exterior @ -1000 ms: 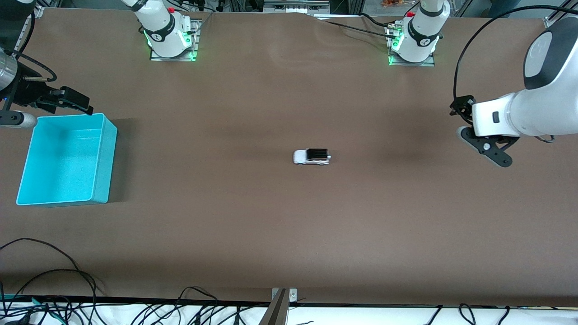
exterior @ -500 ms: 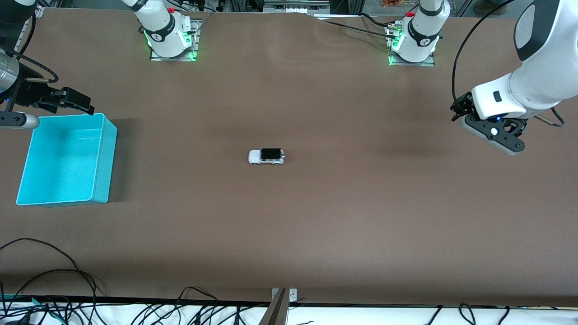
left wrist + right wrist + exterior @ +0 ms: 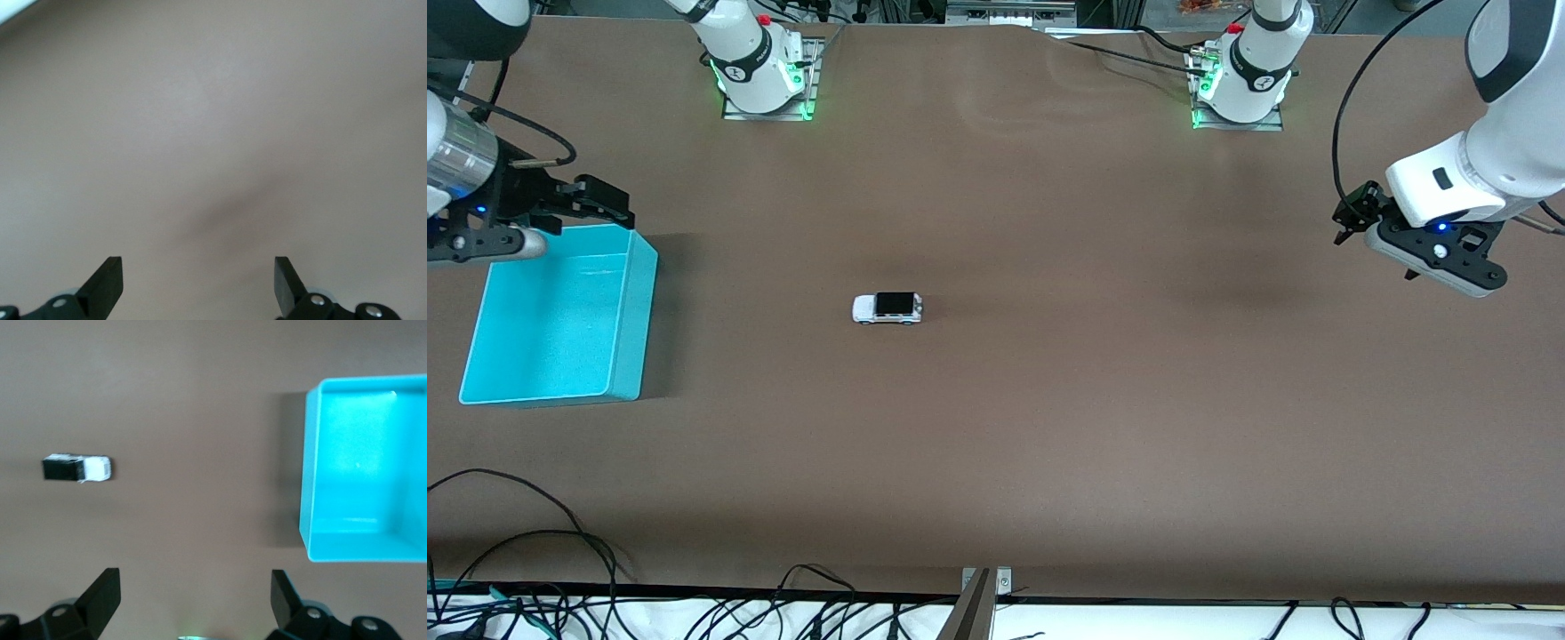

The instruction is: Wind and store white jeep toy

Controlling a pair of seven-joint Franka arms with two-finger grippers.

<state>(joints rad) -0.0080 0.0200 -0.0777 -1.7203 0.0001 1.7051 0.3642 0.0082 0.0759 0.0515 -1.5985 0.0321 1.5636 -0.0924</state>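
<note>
Brown table: white jeep toy well apart from cyan bin.

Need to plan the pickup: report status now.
Left gripper jaws open, empty, over the table's left-arm end. Right gripper jaws open, empty, over the cyan bin rim. White jeep toy upright mid-table, rolling toward the bin. Path clear.

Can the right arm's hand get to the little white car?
Probably yes. The right hand hangs open over the cyan bin's edge, and only bare table lies between it and the white jeep toy.
</note>
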